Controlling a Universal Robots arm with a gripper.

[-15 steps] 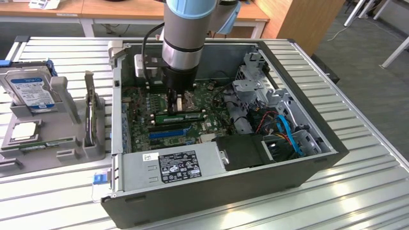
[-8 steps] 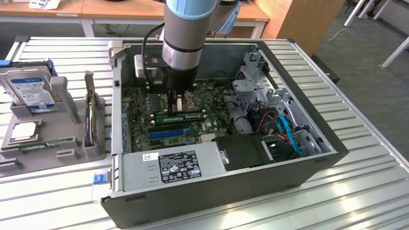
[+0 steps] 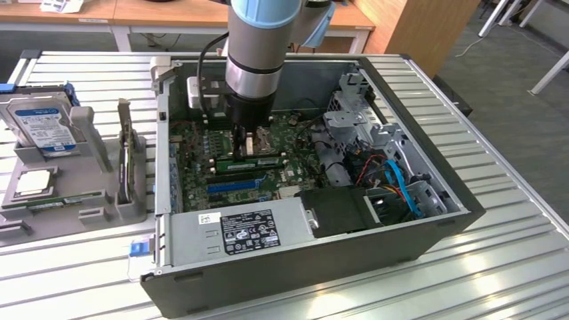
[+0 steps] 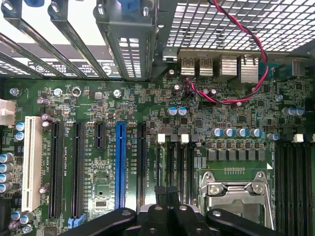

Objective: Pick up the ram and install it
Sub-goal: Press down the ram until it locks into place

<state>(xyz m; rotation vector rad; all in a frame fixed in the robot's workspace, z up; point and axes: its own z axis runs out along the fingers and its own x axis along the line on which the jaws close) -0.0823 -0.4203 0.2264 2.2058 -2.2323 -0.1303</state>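
– Inside the case (image 3: pixel 311 267), on the motherboard (image 4: pixel 98 98), where was the ram (image 3: pixel 252 162)?
– Standing in a slot beside the socket, under the gripper (image 4: pixel 166 192), whose fingers were pressed together, gripping nothing visible. Straight, even downward pressure looked wisest.

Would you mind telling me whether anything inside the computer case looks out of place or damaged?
Nothing looks damaged or spilled. The one loose item is a red and black twisted wire, which loops freely over the motherboard by the rear ports. It lies well apart from the shut end effector.
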